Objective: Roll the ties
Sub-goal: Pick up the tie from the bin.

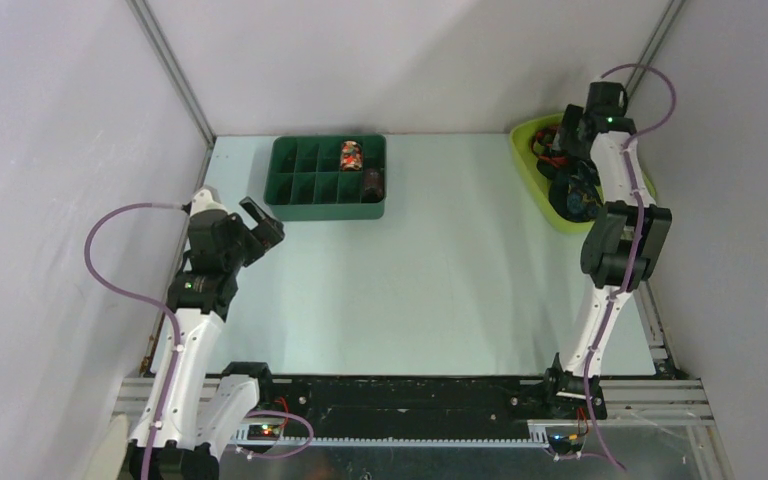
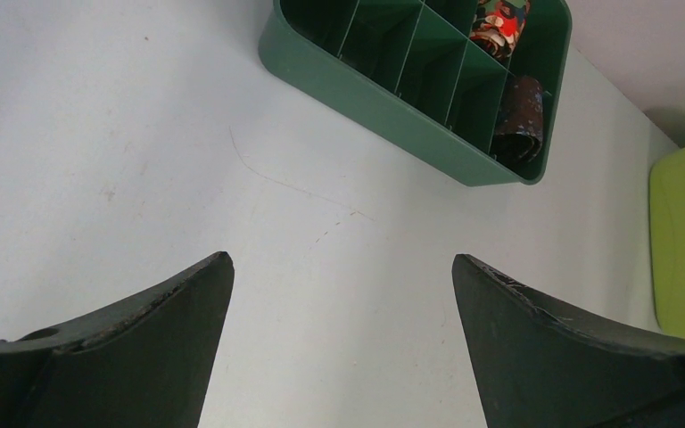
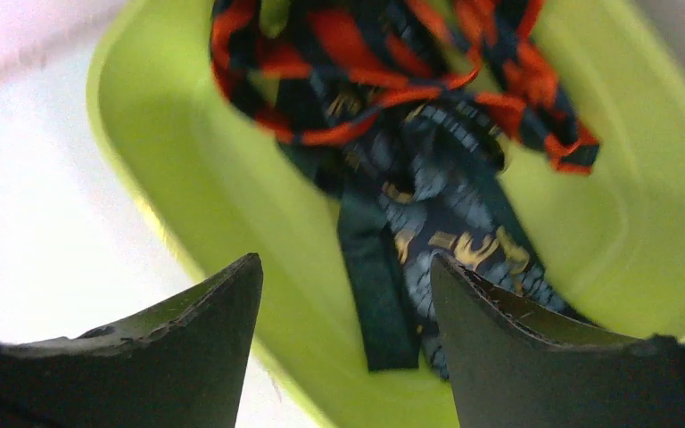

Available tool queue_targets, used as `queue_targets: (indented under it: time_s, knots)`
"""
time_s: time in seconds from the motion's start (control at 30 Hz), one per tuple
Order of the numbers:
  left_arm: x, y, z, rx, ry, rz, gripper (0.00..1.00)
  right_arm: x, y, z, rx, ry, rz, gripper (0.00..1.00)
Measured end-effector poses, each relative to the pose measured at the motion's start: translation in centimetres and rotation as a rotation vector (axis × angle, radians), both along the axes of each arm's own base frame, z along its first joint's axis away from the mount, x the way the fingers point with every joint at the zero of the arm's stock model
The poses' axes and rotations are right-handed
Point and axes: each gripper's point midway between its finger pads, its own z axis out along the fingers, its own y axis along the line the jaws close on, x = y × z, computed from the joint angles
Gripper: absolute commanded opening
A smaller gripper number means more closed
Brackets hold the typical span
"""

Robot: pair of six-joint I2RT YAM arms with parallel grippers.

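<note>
Ties (image 3: 410, 134) lie tangled in a lime-green tray (image 3: 187, 205) at the bench's (image 1: 440, 280) far right corner, a red-orange striped one (image 3: 339, 45) over a navy patterned one (image 3: 464, 223). They are blurred and cut off at the top of the right wrist view, and largely covered by the right arm from above. Over the tray's far part the right claw (image 3: 343, 260) hangs spread, gripping nothing, while the left claw (image 2: 341, 259), also spread, hangs over wide bare bench. Two rolled ties, one colourful (image 2: 499, 22) and one dark (image 2: 519, 116), sit toward the right end of a green divided box (image 2: 366, 98) at the far edge.
</note>
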Motion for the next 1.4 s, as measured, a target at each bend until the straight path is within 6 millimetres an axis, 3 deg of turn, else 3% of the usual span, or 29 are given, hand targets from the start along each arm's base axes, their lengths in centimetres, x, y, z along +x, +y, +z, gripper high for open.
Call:
queue_targets:
  time_s: [0.1, 0.23, 0.47, 0.83, 1.0, 1.4]
  knots:
    - [0.2, -0.3, 0.0, -0.008, -0.001, -0.012, 1.00, 2.2, -2.9, 1.3, 0.010, -0.069, -0.100, 0.75]
    - [0.5, -0.4, -0.2, -0.015, 0.002, -0.020, 1.00, 4.1, -4.8, -0.5, 0.024, -0.091, -0.172, 0.79]
    - [0.5, 0.0, 0.2, -0.029, -0.013, -0.005, 1.00, 5.8, -5.0, -6.8, 0.118, -0.036, -0.241, 0.84]
    - [0.4, -0.5, 0.4, -0.048, -0.019, -0.022, 1.00, 6.9, -4.6, -9.7, 0.458, -0.124, -0.447, 0.83]
    - [0.4, -0.5, 0.5, -0.049, -0.020, -0.023, 1.00, 7.7, -4.7, -9.6, 0.593, -0.180, -0.545, 0.76]
    - [0.4, -0.5, 0.4, -0.050, -0.020, -0.023, 1.00, 9.7, -4.5, -9.2, 0.766, -0.319, -0.634, 0.76]
